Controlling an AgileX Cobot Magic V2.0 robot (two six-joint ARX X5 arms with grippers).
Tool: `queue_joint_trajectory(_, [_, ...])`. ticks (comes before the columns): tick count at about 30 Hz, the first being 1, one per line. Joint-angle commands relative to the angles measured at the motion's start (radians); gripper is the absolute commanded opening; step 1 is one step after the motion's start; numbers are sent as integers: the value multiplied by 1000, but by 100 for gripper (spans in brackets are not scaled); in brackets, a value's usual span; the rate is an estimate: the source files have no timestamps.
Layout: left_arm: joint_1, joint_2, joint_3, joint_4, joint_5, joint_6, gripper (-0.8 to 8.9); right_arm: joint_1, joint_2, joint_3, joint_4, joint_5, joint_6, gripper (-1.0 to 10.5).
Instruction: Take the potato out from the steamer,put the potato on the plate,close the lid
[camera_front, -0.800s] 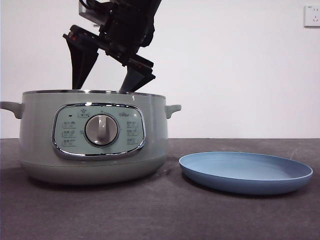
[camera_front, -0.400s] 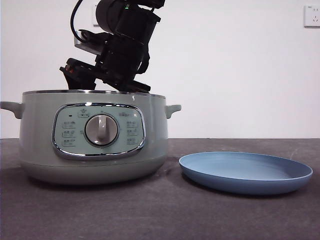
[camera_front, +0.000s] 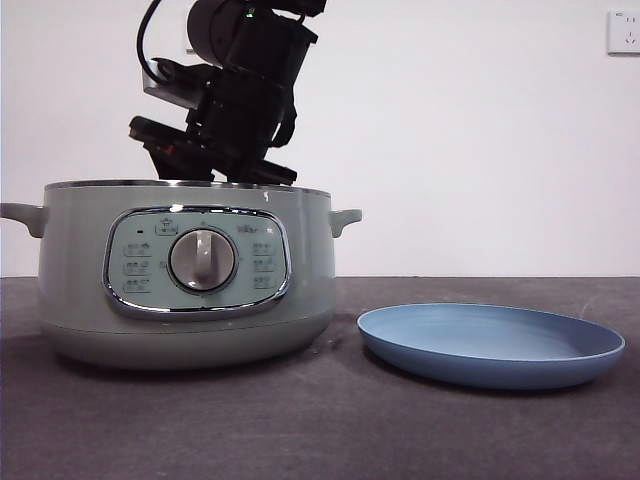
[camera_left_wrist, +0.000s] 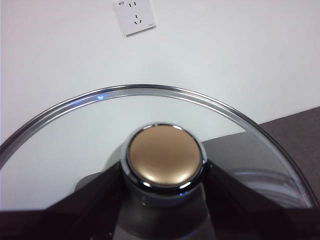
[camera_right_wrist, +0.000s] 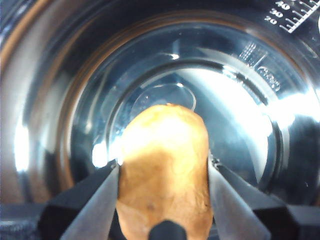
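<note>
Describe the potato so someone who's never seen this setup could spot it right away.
Start at the big sage-green steamer left of the blue plate. Inside its shiny bowl, the right gripper clamps the potato: an oval, orange-brown lump, the only matte thing among mirrored metal.

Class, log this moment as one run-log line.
right gripper: in steamer, shut on potato | left gripper: holds lid by knob | plate: bare

steamer (camera_front: 185, 275): glossy, chrome trim | lid (camera_left_wrist: 75, 130): glass | plate (camera_front: 490, 345): matt
</note>
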Motion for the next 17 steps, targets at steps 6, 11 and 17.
queue_joint_trajectory(6, [1, 0, 13, -5, 79, 11, -8, -29, -117, 175, -124, 98, -7, -11])
queue_joint_trajectory(11, [1, 26, 13, -4, 153, 11, -9, -69, -274, 206, -178, 106, -6, -11])
queue_joint_trajectory(17, [1, 66, 13, -5, 302, 11, -9, -157, -446, 206, -293, 170, 19, -11])
